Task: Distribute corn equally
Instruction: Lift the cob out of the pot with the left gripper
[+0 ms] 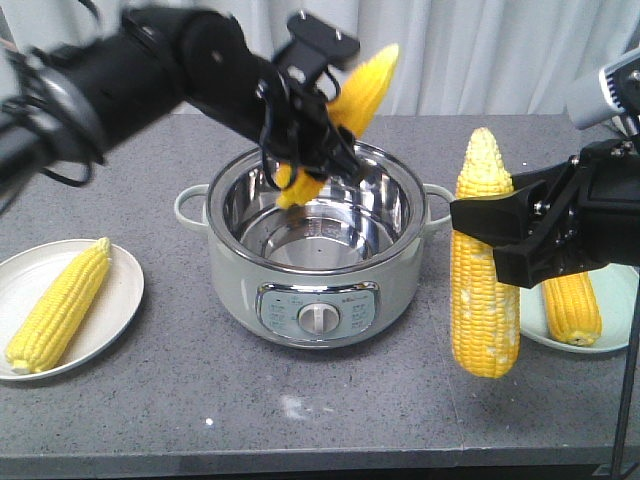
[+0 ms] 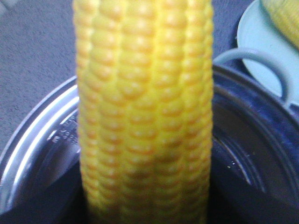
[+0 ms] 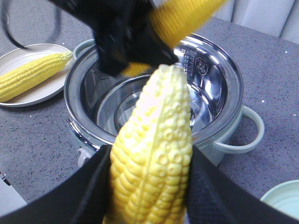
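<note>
My left gripper (image 1: 318,160) is shut on a yellow corn cob (image 1: 352,105), tilted, its lower end over the open steel pot (image 1: 240,270). That cob (image 2: 145,116) fills the left wrist view between the fingers. To the right of the pot, my right gripper (image 1: 485,240) is shut on a second cob (image 1: 484,270), held upright above the table. In the right wrist view the black fingers (image 3: 88,191) press both sides of this cob (image 3: 154,154). A third cob (image 1: 58,305) lies on the left plate (image 1: 110,320). Another one (image 1: 572,308) lies on the right plate (image 1: 620,305).
The pot stands mid-table with a dial (image 1: 318,319) on its front and a side handle (image 1: 190,205) at each end. The grey table's front edge runs some way below it. A pale curtain hangs behind. My left arm (image 3: 121,32) reaches over the pot's rim (image 3: 219,93).
</note>
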